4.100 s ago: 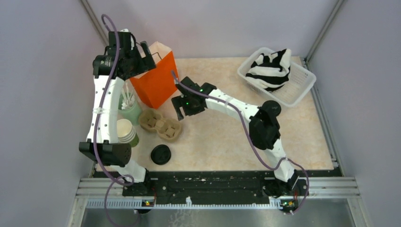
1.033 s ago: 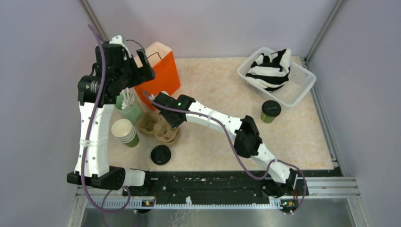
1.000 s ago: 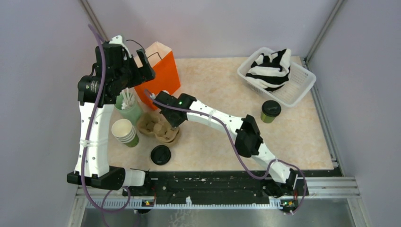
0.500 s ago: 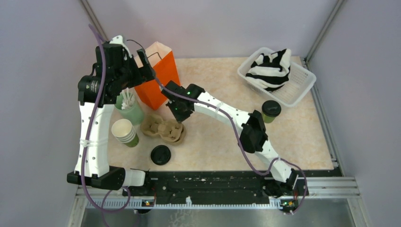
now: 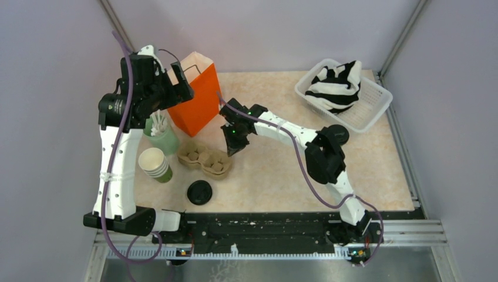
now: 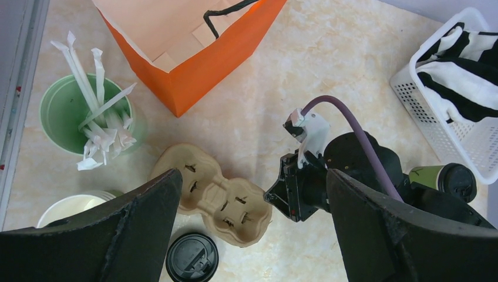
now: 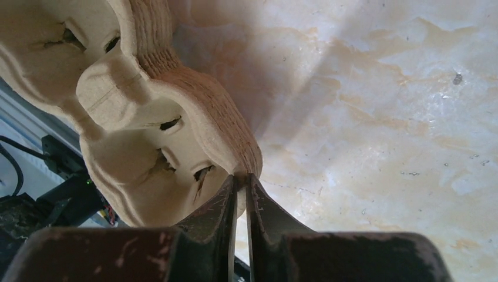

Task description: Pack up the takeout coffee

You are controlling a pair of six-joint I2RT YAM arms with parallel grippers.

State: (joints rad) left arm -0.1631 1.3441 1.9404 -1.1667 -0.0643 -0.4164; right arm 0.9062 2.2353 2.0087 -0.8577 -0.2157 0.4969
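Observation:
The takeout coffee [image 6: 449, 179], a green cup with a black lid, stands beside the white basket; in the top view my right arm's elbow mostly covers it. My right gripper [image 5: 235, 145] [image 7: 241, 176] is low over the table, far left of the coffee. It is shut on the right rim of a brown cardboard cup carrier [image 5: 207, 160] [image 7: 135, 117]. My left gripper [image 5: 179, 88] hangs open high above the open orange paper bag [image 5: 197, 97] [image 6: 194, 64], holding nothing.
A loose black lid [image 5: 199, 192] lies near the front. A stack of lidless green cups [image 5: 155, 164] and a green cup of wrapped straws [image 5: 160, 132] stand at the left. The white basket [image 5: 376, 108] with striped cloth sits back right.
My right gripper has pulled back to the right from over the cup carrier, and the carrier has slid a little right with it. The left arm has shifted and risen a little.

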